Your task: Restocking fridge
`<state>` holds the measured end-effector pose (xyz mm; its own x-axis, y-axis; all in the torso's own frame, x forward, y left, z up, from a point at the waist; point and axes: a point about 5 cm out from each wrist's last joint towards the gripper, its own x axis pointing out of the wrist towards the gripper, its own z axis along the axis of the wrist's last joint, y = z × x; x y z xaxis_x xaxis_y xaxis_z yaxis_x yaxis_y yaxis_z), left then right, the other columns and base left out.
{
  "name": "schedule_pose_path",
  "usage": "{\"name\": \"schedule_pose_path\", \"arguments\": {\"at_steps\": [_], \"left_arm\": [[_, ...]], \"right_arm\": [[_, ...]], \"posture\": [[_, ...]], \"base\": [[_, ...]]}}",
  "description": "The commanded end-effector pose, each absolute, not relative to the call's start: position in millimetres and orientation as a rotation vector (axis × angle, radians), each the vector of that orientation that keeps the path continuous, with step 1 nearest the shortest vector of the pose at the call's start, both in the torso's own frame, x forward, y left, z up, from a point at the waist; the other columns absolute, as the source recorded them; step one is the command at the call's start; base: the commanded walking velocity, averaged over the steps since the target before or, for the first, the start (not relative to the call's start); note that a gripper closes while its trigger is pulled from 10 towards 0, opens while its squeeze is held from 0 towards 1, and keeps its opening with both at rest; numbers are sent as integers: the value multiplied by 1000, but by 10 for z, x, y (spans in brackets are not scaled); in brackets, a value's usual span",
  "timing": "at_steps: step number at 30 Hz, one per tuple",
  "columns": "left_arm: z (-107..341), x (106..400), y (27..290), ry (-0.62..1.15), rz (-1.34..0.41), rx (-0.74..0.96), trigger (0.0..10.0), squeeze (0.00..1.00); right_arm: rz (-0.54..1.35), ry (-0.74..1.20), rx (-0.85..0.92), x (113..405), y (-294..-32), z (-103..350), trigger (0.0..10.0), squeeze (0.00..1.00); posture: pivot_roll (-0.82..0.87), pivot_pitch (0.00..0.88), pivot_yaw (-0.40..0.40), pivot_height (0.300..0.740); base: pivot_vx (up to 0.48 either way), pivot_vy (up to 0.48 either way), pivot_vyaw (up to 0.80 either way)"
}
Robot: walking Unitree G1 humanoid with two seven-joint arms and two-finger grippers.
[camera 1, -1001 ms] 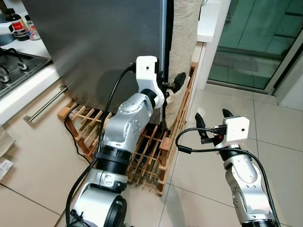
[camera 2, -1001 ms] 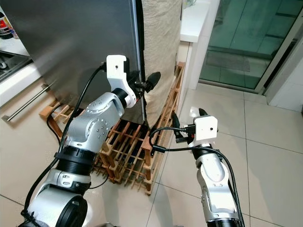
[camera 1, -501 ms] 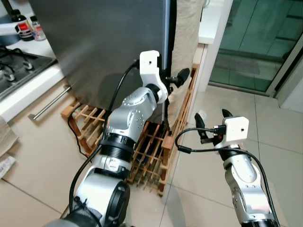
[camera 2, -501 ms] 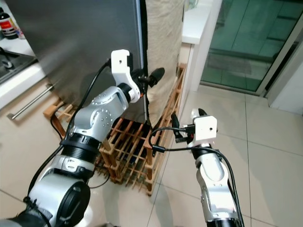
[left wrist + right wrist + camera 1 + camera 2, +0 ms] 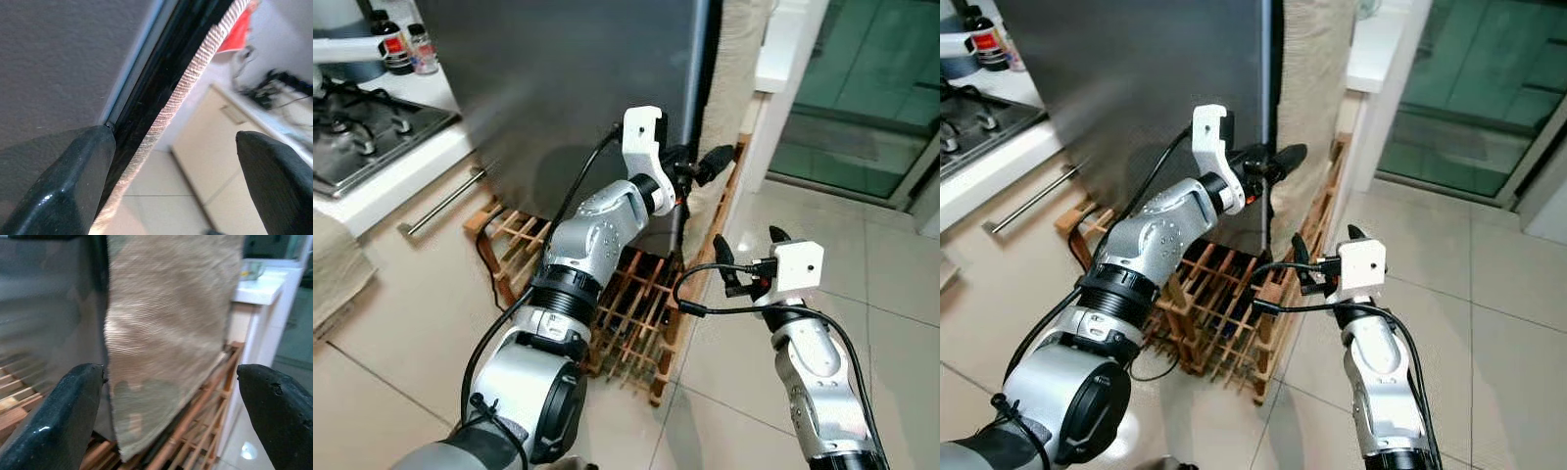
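At the right-hand edge of the dark grey fridge door (image 5: 568, 88) the left tool (image 5: 697, 168) is raised, its two black fingers spread wide with one fingertip (image 5: 83, 171) resting against the door's face right beside the black seam, the other finger (image 5: 279, 171) out past a beige ribbed cloth (image 5: 1307, 108) that hangs down the side of the fridge. The door looks shut, so the step in hand is judged to be getting it open before anything can be stocked. Such a door is likely heavy and stiff, held by a magnetic seal, and its flat face is smooth and would slip under a fingertip; the better hold is the vertical edge at the seam, hooking a finger behind it and pulling steadily. The cloth is soft and loose and could bunch between finger and edge, spoiling the grip. The right tool (image 5: 744, 262) waits lower, over the tiled floor (image 5: 891, 284), fingers spread and holding nothing, pointed toward the cloth and the wooden rack (image 5: 626, 313) that lies at the fridge's foot. That rack lies close to the door's swing. A stove (image 5: 362, 108) sits on the desk (image 5: 396, 181) to the robot's left.
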<state>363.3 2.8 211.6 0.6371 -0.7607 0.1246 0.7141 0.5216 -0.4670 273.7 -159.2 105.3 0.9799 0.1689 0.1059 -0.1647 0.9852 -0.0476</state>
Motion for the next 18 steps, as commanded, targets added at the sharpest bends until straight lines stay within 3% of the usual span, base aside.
{"name": "schedule_pose_path", "arguments": {"at_steps": [1,6,12,15,18], "left_arm": [[2503,3216,-722,22,-1196,-694,10000,0],[2772,3008,-827,-46,-1356,-773,10000,0],[2892,2948,-698,-73,-1447,-893,10000,0],[2854,2996,-615,-82,-1411,-836,10000,0],[2671,3180,-386,-100,-1231,-624,10000,0]], "right_arm": [[182,-116,-44,2768,-1538,1075,10000,0],[180,-123,-42,2782,-1517,1091,10000,0],[169,-119,-40,2753,-1537,1064,10000,0],[167,-117,-39,2748,-1533,1058,10000,0],[165,-121,-37,2754,-1522,1065,10000,0]], "posture": [[-125,0,76,740],[-133,0,81,740],[-132,0,88,740],[-128,0,88,740],[-123,0,90,740]], "base": [[0,0,0],[0,0,0],[0,0,0],[0,0,0],[0,0,0]]}}
